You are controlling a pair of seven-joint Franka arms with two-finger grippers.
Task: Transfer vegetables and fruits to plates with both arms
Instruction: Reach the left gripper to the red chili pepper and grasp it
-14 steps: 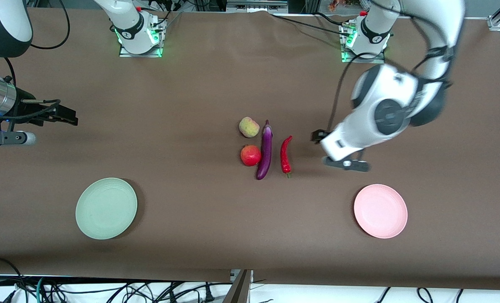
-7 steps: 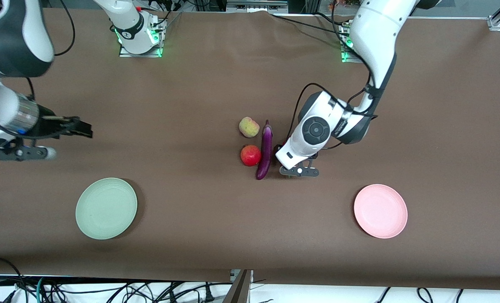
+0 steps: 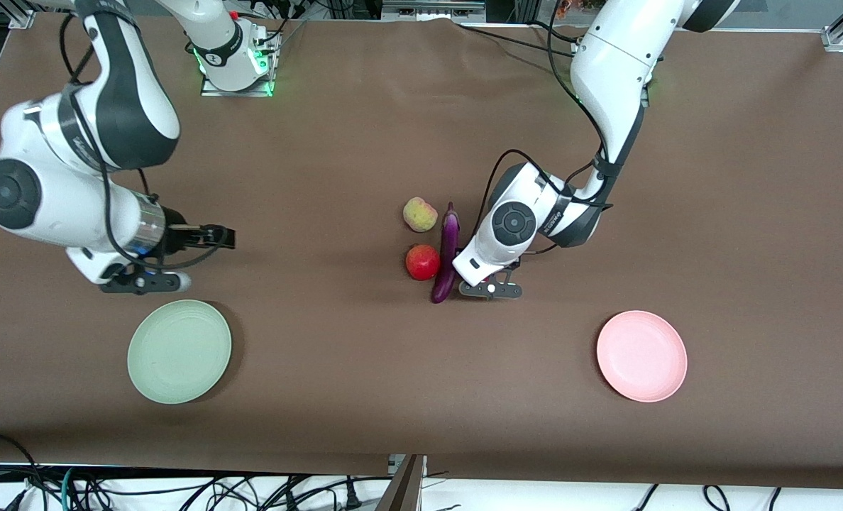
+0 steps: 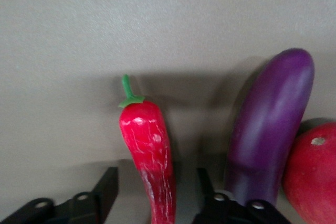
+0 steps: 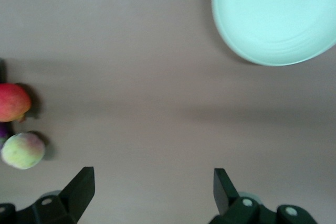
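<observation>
The red chili pepper lies at the centre of the front view, hidden there under the left arm's wrist, just beside the purple eggplant. It looks light, stiff and glossy, so it may slip. Its curved body tapers, and the thicker middle looks the best place to hold it, clear of the thin green stem.

The left gripper is down at the worktop, its jaws standing either side of the pepper's body with a gap on each side. They appear to be part-way in, though whether a pad touches the skin cannot be told from the wrist view. The left arm reaches down from the upper right of the front view, elbow bent, wrist turned toward the produce.

The round red fruit touches the eggplant, and the peach sits just above it in the frame. Both plates are bare: the pink plate at lower right, the green plate at lower left.

The right gripper, jaws wide apart and holding nothing, hovers at centre left, just above the green plate in the frame, pointing toward the fruits.
</observation>
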